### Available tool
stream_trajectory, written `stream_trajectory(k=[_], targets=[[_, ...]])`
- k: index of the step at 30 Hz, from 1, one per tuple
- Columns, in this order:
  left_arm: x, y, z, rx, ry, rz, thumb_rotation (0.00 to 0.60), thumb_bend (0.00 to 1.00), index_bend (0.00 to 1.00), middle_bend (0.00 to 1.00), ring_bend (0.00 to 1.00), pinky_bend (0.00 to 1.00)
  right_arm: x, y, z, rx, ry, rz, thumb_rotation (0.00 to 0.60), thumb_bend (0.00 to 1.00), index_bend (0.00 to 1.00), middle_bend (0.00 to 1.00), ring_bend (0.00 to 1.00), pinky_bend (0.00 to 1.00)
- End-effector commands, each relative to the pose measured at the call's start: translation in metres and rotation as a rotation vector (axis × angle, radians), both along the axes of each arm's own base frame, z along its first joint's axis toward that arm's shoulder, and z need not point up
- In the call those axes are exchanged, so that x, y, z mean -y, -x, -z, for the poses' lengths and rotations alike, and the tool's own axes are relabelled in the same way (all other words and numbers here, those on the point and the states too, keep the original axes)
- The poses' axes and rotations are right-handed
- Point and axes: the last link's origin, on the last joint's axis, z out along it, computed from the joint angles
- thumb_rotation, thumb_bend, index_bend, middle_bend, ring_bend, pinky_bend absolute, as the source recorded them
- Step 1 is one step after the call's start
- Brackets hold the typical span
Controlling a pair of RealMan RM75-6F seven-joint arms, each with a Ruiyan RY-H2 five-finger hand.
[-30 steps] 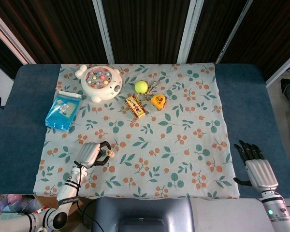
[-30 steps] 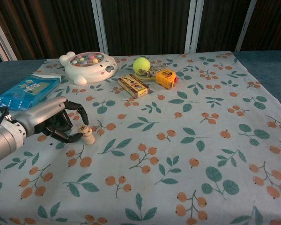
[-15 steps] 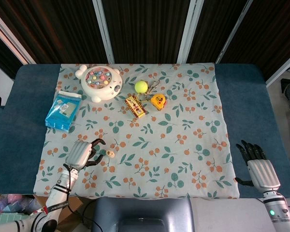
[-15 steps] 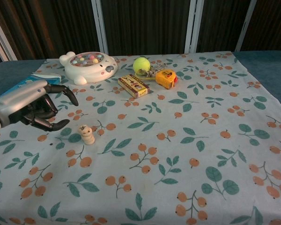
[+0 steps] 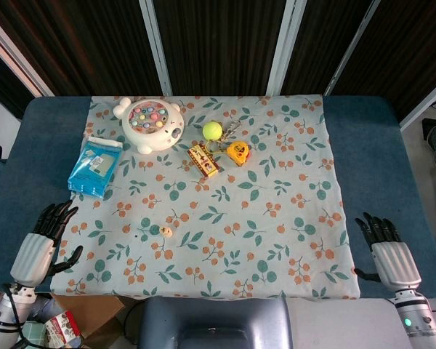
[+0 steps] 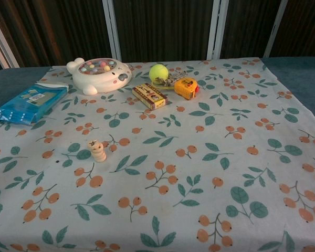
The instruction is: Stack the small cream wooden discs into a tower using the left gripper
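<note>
A small tower of cream wooden discs stands upright on the flowered cloth, seen from above as one pale disc. My left hand hovers over the blue table edge at the far left, well apart from the tower, fingers spread and holding nothing. My right hand hovers by the front right corner of the table, fingers apart and empty. Neither hand shows in the chest view.
A white fishing toy, a blue packet, a tennis ball, a small printed box and an orange tape measure lie at the back of the cloth.
My left hand let go of the disc tower and drew back to the left, off the cloth. The tower stays standing. The right hand barely moved.
</note>
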Motion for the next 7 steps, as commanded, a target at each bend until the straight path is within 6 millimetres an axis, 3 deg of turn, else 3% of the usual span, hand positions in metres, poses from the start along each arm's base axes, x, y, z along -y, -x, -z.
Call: stream_trajectory(k=[1, 7], targets=[[0.0047, 0.0090, 0.0005, -0.051, 0.063, -0.041, 0.600, 0.40, 0.00, 0.00, 0.00, 0.00, -0.0018, 0.0000, -0.0002, -0.001, 0.000, 0.001, 0.600, 0.11, 0.00, 0.00, 0.00, 0.00], [0.0032, 0.0080, 0.0048, -0.109, 0.095, -0.072, 0.600, 0.40, 0.00, 0.00, 0.00, 0.00, -0.0001, 0.0014, 0.0006, -0.009, -0.008, 0.012, 0.600, 0.11, 0.00, 0.00, 0.00, 0.00]])
